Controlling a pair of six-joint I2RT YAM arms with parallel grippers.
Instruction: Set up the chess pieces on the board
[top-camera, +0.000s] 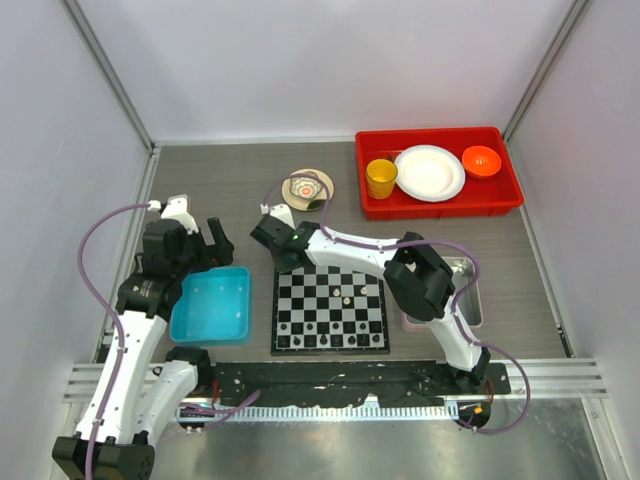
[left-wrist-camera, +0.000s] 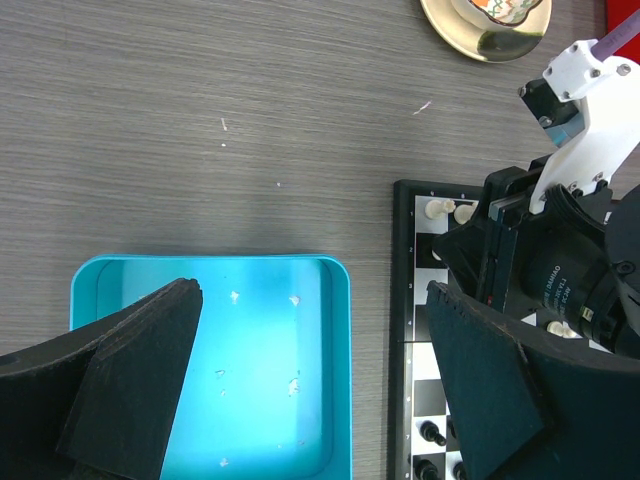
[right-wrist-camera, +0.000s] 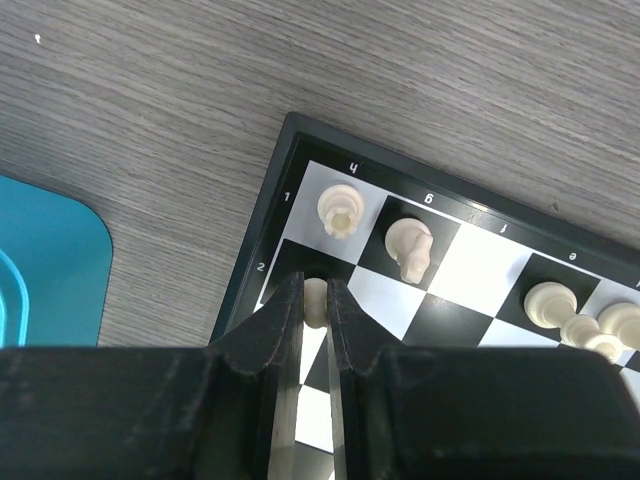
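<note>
The board (top-camera: 300, 312) lies at the table's middle, with a few cream chess pieces (top-camera: 345, 297) on it. My right gripper (right-wrist-camera: 315, 292) is shut on a small cream piece (right-wrist-camera: 316, 302) just above the second-row square at the board's corner (right-wrist-camera: 290, 135). A cream rook (right-wrist-camera: 340, 210) and a knight (right-wrist-camera: 410, 247) stand on the edge row beside it, and more cream pieces (right-wrist-camera: 551, 303) stand further along. The right gripper (top-camera: 270, 238) sits at the board's far-left corner. My left gripper (left-wrist-camera: 312, 295) hangs open and empty over the blue bin (left-wrist-camera: 210, 380).
Pale flecks lie in the blue bin (top-camera: 212, 304). Black pieces (left-wrist-camera: 432, 432) stand on the board's near rows. A red tray (top-camera: 440, 205) at the back right holds a yellow cup (top-camera: 381, 178), a white plate (top-camera: 429, 172) and an orange bowl (top-camera: 481, 160). A gold saucer (top-camera: 308, 187) sits behind the board.
</note>
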